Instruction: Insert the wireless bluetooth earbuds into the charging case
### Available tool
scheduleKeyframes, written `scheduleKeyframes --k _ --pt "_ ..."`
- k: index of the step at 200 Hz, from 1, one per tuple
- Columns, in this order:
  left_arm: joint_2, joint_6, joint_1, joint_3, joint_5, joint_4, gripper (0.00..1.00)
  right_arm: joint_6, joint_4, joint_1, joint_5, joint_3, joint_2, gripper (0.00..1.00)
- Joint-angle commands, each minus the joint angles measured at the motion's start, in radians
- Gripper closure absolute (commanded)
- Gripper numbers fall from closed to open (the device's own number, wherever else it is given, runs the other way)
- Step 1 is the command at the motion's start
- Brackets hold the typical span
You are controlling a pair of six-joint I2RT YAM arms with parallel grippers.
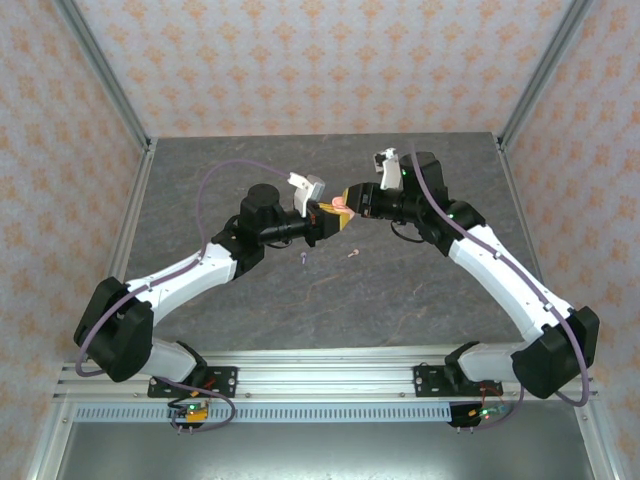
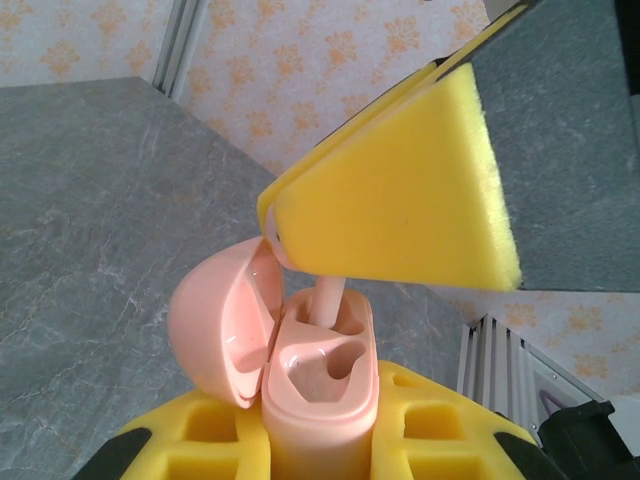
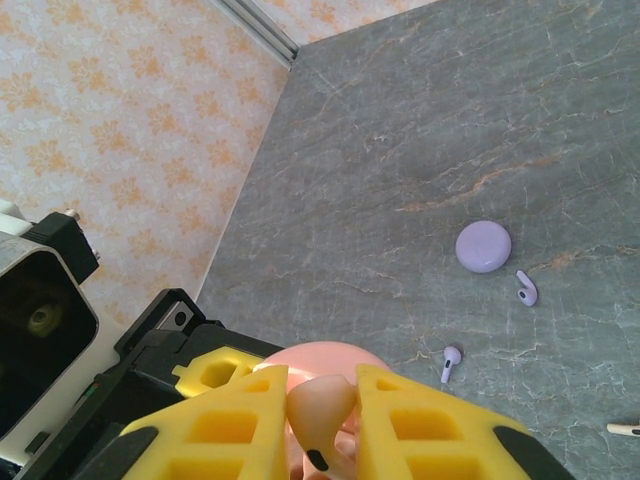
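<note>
My left gripper (image 2: 320, 435) is shut on the salmon-pink charging case (image 2: 322, 385), held upright above the table with its lid (image 2: 215, 320) swung open to the left. My right gripper (image 3: 322, 425) is shut on a salmon-pink earbud (image 3: 325, 408) right over the case. The earbud's stem (image 2: 328, 298) reaches down into the far slot; the near slot is empty. In the top view the two grippers, left (image 1: 325, 222) and right (image 1: 351, 200), meet at mid-table. Another pink bud (image 1: 352, 253) and a lilac bud (image 1: 303, 257) lie on the table below them.
A shut lilac case (image 3: 483, 246) sits on the grey table (image 3: 420, 130). Two lilac buds (image 3: 527, 289) (image 3: 451, 360) lie near it, and the loose pink bud (image 3: 625, 428) is at the right edge. Patterned walls and metal posts ring the table.
</note>
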Motion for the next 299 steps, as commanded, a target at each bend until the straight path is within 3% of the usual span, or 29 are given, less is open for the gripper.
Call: scheduleKeyframes --k 1,157,218,299 --pt "-0.001 -0.006 -0.011 0.03 -0.023 0.041 1.0 -0.01 -0.009 0.009 0.017 0.024 0.002 0.79" --pt "0.018 -0.012 -0.011 0.039 -0.047 0.067 1.0 -0.011 -0.049 0.017 0.023 0.025 0.005 0.75" --pt "0.021 0.024 -0.019 0.031 -0.072 0.037 1.0 0.039 -0.026 0.016 0.041 0.026 -0.013 0.83" --pt "0.014 0.049 -0.029 0.017 -0.095 0.038 1.0 0.091 0.002 0.016 0.027 0.021 -0.006 0.84"
